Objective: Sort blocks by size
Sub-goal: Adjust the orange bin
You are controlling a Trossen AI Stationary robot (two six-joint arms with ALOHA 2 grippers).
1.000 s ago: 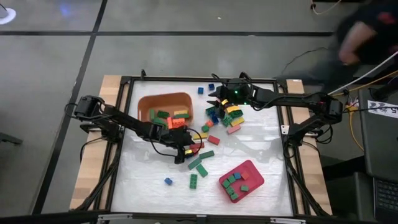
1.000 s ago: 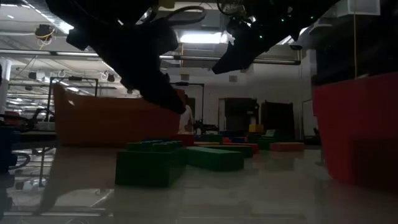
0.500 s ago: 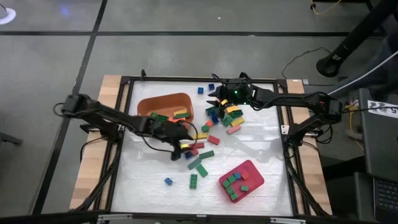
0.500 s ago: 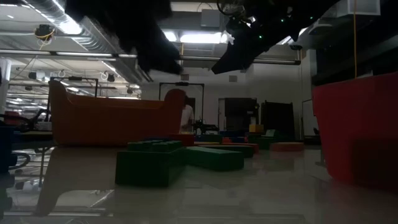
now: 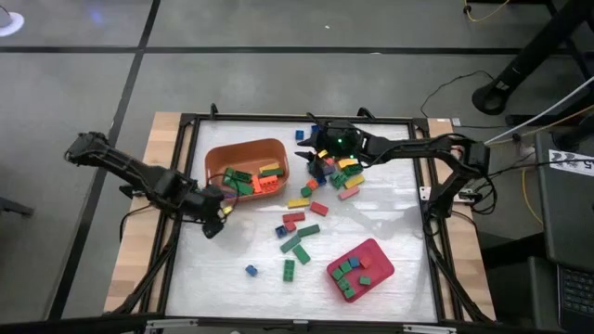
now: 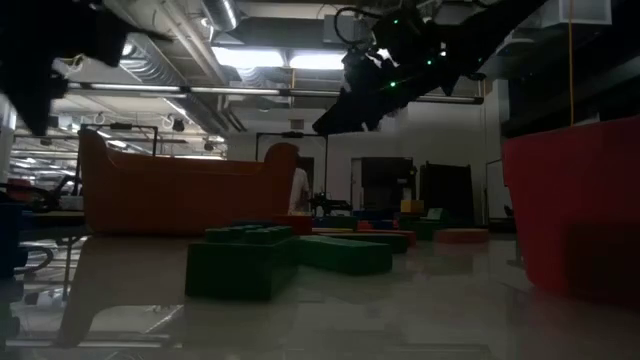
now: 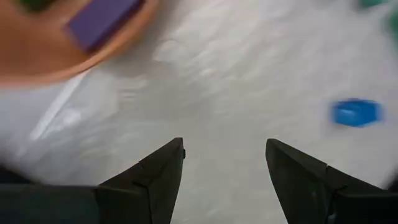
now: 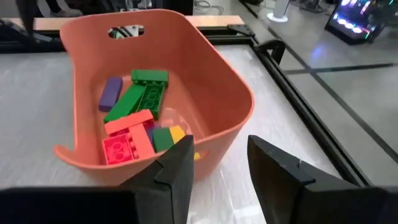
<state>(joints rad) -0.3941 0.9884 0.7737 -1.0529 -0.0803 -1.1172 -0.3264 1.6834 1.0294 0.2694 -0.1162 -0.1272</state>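
The left gripper [image 5: 216, 223] hangs low over bare white table [image 5: 223, 278] just off the 7 o'clock corner of the orange tub [image 5: 223, 154]. Its two dark fingers [image 7: 163, 171] are spread apart with nothing between them. In its wrist view, a small blue brick [image 7: 356, 112] lies on the table ahead and the tub's rim curves past with a purple brick [image 7: 102, 15] inside.

The right gripper [image 5: 311, 156] hovers at the tub's 3 o'clock side, above the edge of the main pile of blocks [image 5: 339, 172]. Its fingers [image 8: 180, 163] stand partly apart and hold nothing.

Inside the tub lie long green, red, yellow and purple bricks [image 8: 138, 98]. More bricks are scattered across the table's centre [image 5: 299, 227]. At 5 o'clock from the centre sits a red tray [image 5: 377, 255] holding small green squares [image 5: 349, 273]. A lone blue brick [image 5: 251, 270] rests towards 7 o'clock.
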